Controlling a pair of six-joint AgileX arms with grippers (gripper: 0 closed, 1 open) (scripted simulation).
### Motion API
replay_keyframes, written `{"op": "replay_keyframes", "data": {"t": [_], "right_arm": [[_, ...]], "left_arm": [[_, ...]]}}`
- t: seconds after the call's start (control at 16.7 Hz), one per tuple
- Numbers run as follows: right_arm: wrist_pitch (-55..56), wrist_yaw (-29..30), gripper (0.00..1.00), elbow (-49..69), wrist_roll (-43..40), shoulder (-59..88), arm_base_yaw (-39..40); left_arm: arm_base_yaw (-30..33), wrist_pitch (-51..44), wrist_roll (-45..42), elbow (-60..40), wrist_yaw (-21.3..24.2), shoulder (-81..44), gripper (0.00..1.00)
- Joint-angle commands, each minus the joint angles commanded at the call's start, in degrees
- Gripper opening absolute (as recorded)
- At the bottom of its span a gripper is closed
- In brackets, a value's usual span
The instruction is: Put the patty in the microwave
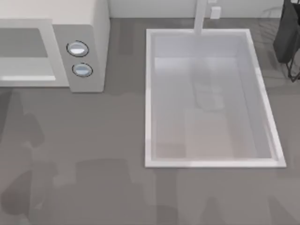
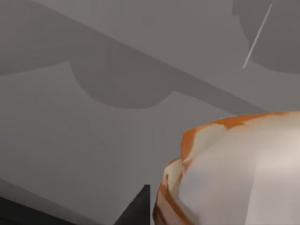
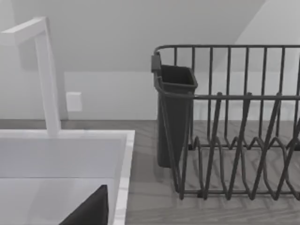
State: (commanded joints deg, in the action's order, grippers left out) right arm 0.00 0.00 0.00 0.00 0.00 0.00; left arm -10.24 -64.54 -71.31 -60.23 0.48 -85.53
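The white microwave (image 1: 96, 28) stands at the table's back left, with two round knobs (image 1: 78, 48) on its panel and a grey opening (image 1: 23, 43) to their left. The patty (image 2: 234, 173), pale cream with orange-brown edges, looms very close in the left wrist view. My left gripper (image 2: 154, 206) is shut on it, and one dark finger (image 2: 136, 211) presses against its side. Plain grey shadowed surfaces lie behind the patty. A dark part of my right gripper (image 3: 91, 211) shows in front of the sink's right side in the right wrist view.
A white sink basin (image 1: 150, 93) with a faucet (image 1: 200, 16) takes up the table's middle and right. A dark wire dish rack (image 3: 234, 140) with a cutlery cup (image 3: 174, 112) stands at the back right (image 1: 288, 37). Bare grey tabletop (image 1: 93, 150) lies in front of the microwave.
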Motion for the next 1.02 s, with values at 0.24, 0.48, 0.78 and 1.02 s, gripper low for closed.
{"op": "replay_keyframes", "data": {"t": [0.24, 0.48, 0.78, 1.02], "right_arm": [[0.0, 0.0, 1.00, 0.0, 0.0, 0.0, 0.0], [0.0, 0.0, 1.00, 0.0, 0.0, 0.0, 0.0], [0.0, 0.0, 1.00, 0.0, 0.0, 0.0, 0.0], [0.0, 0.0, 1.00, 0.0, 0.0, 0.0, 0.0]], "left_arm": [[-0.1, 0.7, 0.2, 0.2, 0.0, -0.4, 0.00], [-0.4, 8.7, 5.0, 0.7, 0.2, -2.6, 0.00], [-0.8, 28.5, 17.2, 2.1, 1.0, -8.4, 0.00], [-0.9, 49.0, 29.8, 3.8, 2.5, -14.5, 0.00]]}}
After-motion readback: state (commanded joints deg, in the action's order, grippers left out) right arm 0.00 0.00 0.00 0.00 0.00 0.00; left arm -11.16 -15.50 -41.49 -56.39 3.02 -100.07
